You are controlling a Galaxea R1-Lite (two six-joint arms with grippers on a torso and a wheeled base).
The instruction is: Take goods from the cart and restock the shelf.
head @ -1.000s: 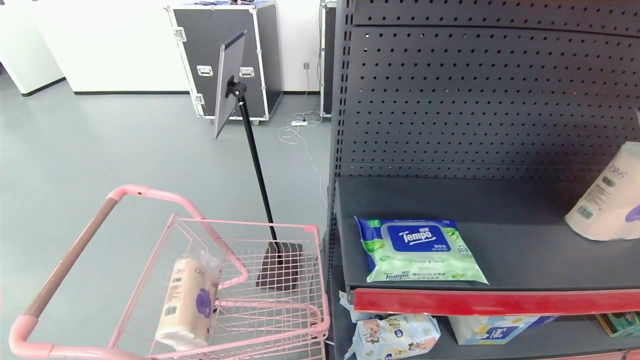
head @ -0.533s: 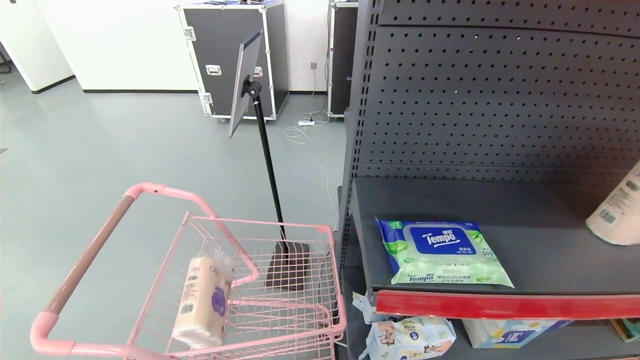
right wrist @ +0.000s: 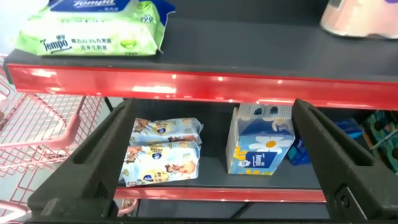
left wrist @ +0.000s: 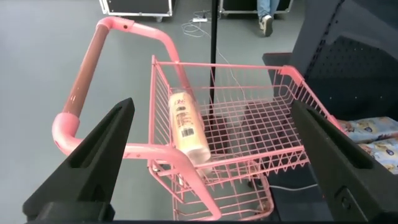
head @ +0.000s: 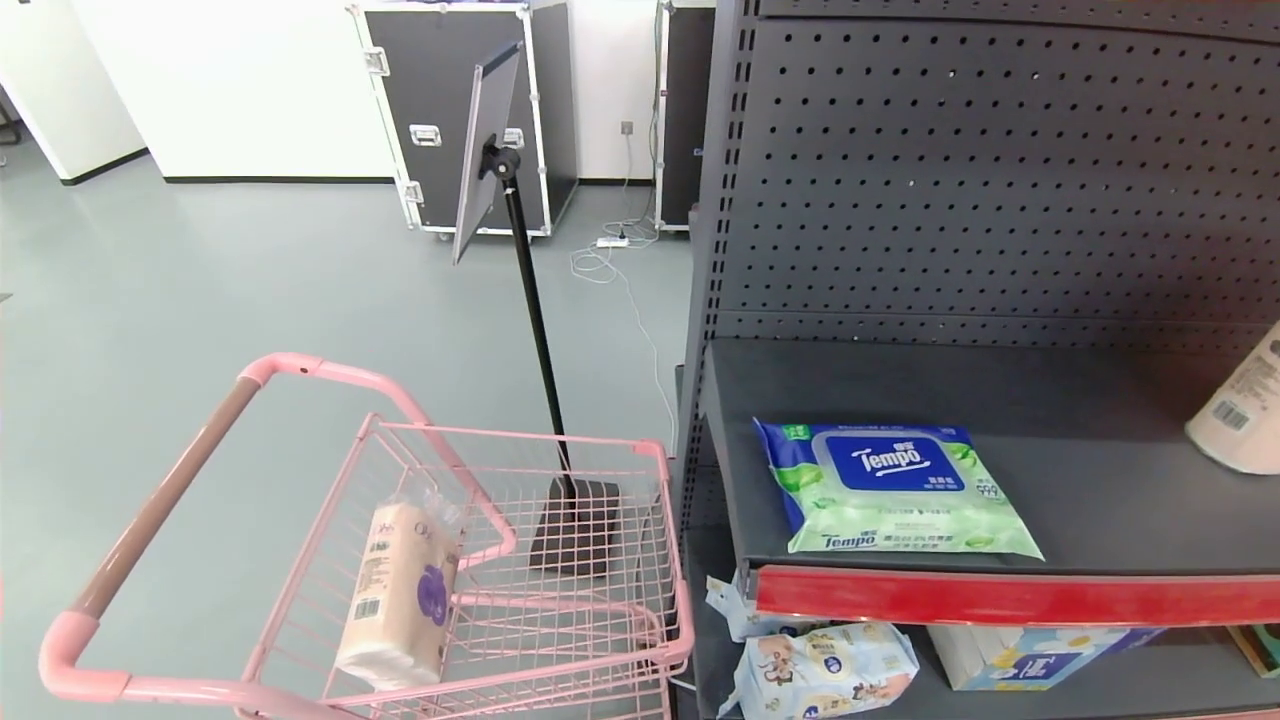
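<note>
Shelf (head: pixel 1000 390): dark, your landmark.
Cart (head: pixel 500 437): pink, just left of shelf.
Tissue pack (head: pixel 400 595): lying in cart.
Wipes pack (head: pixel 895 490): flat on shelf, front-left.
L gripper (left wrist: pixel 211 106): yours, spread wide, empty, over cart.
R gripper (right wrist: pixel 212 104): yours, spread wide, empty, facing shelf front.

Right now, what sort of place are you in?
Probably a mock shop set up in a lab or storeroom, not a real store. A pegboard shelf with a red rail holds wipes, and a pink cart holds a tissue pack, but flight cases stand on the bare floor behind.
</note>
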